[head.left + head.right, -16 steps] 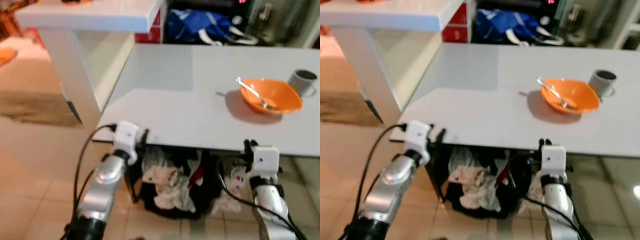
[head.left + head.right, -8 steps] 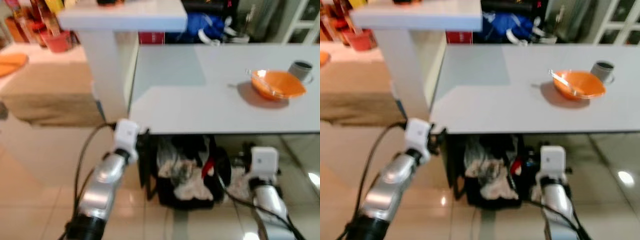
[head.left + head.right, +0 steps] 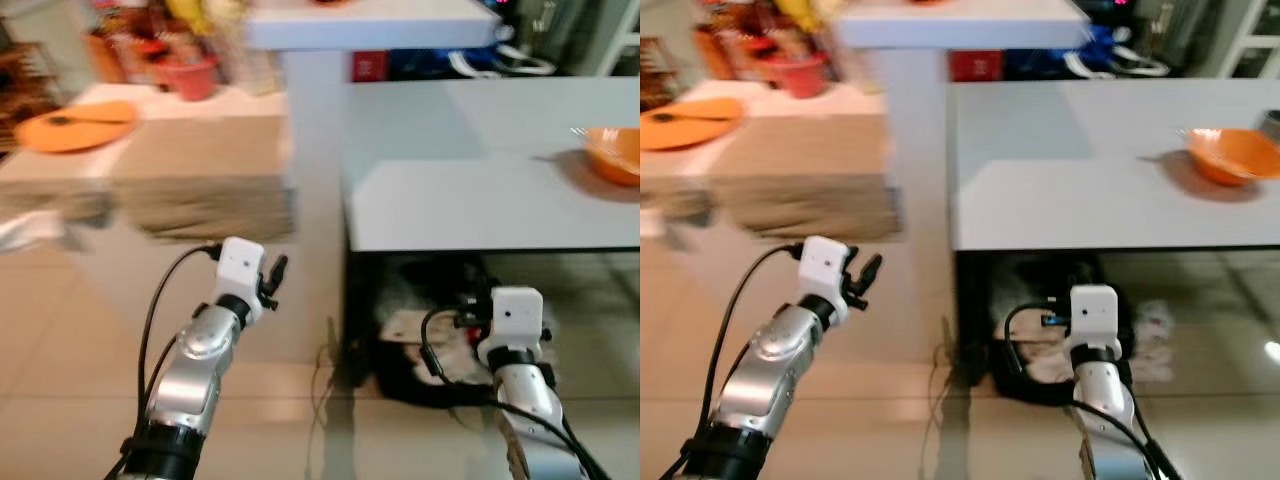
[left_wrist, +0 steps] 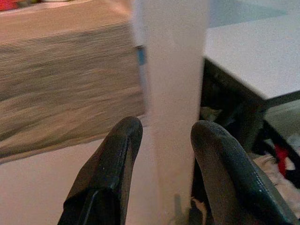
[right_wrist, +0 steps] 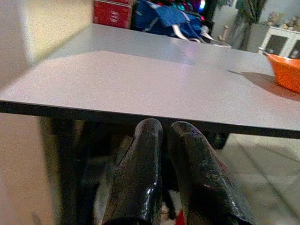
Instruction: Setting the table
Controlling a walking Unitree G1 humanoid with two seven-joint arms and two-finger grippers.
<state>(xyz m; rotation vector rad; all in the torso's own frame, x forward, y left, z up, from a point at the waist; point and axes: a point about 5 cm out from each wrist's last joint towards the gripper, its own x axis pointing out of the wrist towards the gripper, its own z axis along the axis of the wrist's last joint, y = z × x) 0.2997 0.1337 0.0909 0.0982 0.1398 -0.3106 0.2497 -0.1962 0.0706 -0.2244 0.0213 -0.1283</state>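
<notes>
While blurred, orange bowl upright, table

The orange bowl is cut off by the picture's edge on the robot's right, so its far side cannot be seen. Jars and bottles at the back left are smeared by blur and cannot be told apart. Under the counter, a dark heap of cloth lies in shadow, partly behind the right arm, its contents unclear
</notes>
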